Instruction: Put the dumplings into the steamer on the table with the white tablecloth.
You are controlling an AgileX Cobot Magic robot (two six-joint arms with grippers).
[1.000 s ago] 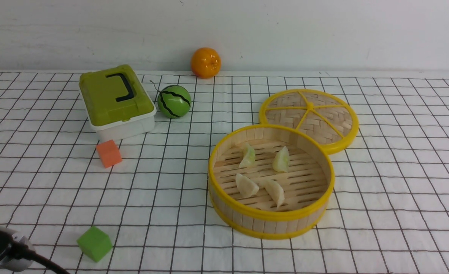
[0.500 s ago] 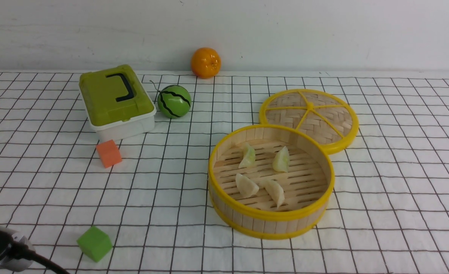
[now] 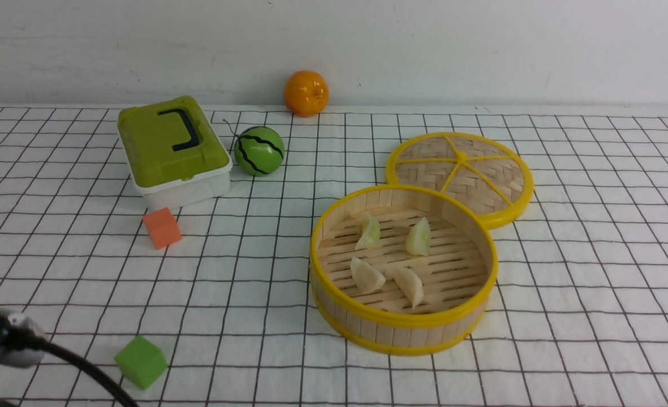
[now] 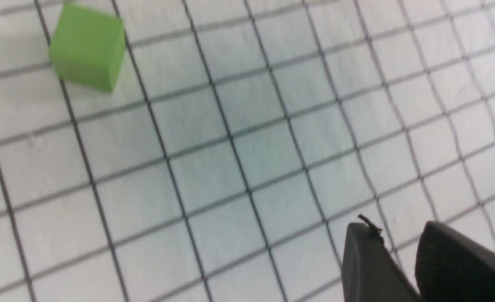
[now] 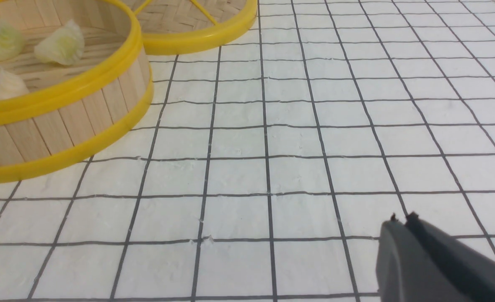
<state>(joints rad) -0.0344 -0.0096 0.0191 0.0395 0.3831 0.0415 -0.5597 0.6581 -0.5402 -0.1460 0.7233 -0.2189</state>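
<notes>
**Supervisor:** Report task status and hazards.

**Operator:** I count all four dumplings [image 3: 391, 257] lying on the slatted floor of the steamer [image 3: 404, 323]: two green toward 12 o'clock, two cream toward 6 o'clock. None is left on the tabletop [image 3: 594, 282]. I judge the task complete.

**Supervisor:** State of the jaws?

**Operator:** On the left gripper [image 4: 398, 251], the jaws stand slightly apart with nothing between them. On the right gripper [image 5: 402, 219], the jaws are pressed together, empty.

**Supervisor:** Remaining risks?

**Operator:** Three. First: the green cube [image 3: 141, 362] sits just beside the left arm's cable at 7 o'clock; a careless swing would knock it. Second: the right gripper hangs low over the white tablecloth [image 5: 272, 138], with the steamer at its 10 o'clock; a drag could snag the cloth and shift the steamer. Third: the lid [image 3: 461, 172] touches the steamer rim at 1 o'clock; any nudge moves both.
</notes>
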